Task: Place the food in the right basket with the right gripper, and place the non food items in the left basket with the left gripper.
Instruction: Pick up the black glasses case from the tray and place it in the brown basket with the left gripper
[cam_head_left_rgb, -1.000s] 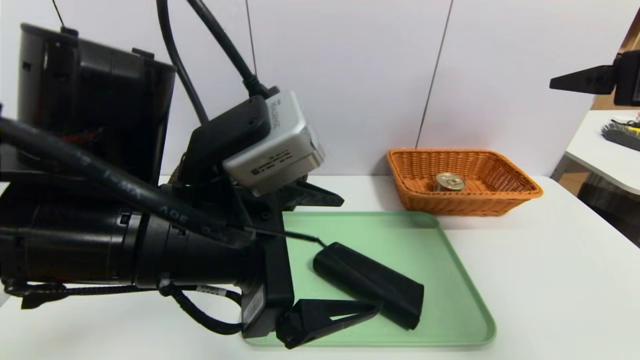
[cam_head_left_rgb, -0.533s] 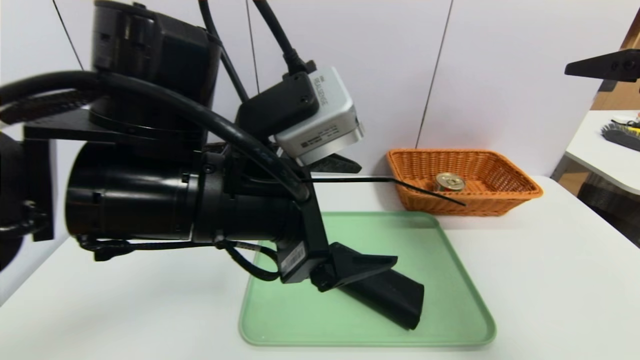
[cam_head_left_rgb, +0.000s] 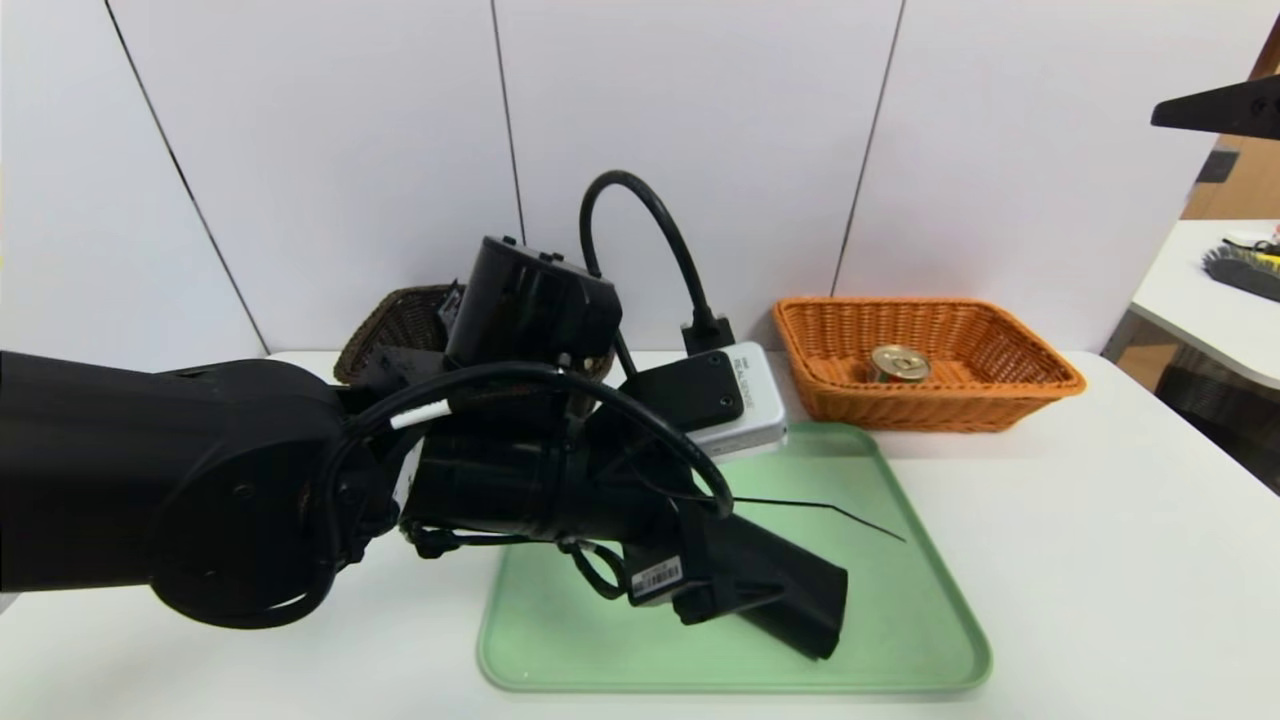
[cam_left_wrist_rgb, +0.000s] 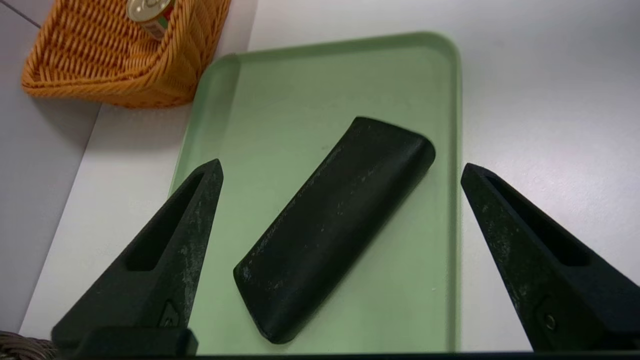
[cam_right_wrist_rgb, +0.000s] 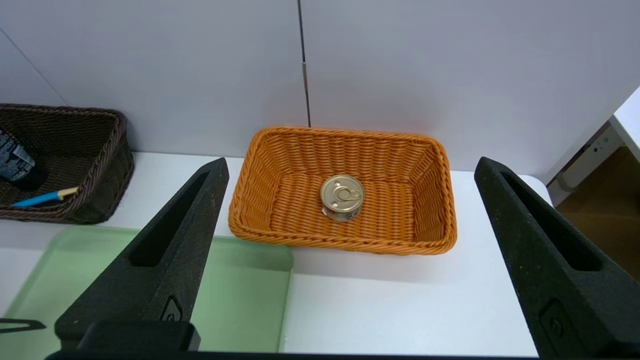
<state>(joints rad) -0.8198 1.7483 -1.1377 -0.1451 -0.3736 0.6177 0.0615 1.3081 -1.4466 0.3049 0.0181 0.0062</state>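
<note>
Hovering over the green tray (cam_left_wrist_rgb: 320, 90), left claw (cam_left_wrist_rgb: 340, 170) spread astride black oblong case (cam_left_wrist_rgb: 330, 225), right claw (cam_right_wrist_rgb: 350, 170) spread, raised above desk's right edge.

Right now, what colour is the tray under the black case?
Pale green tray, plain with no pattern; clearest in the left wrist view, where the black case lies on it.

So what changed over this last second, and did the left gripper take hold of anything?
The left gripper came down over the green tray, fingers wide open on either side of the black case, nothing gripped. The right gripper drew up toward the top right corner of the head view, open. Case, tin can, orange basket and dark basket stayed put.
</note>
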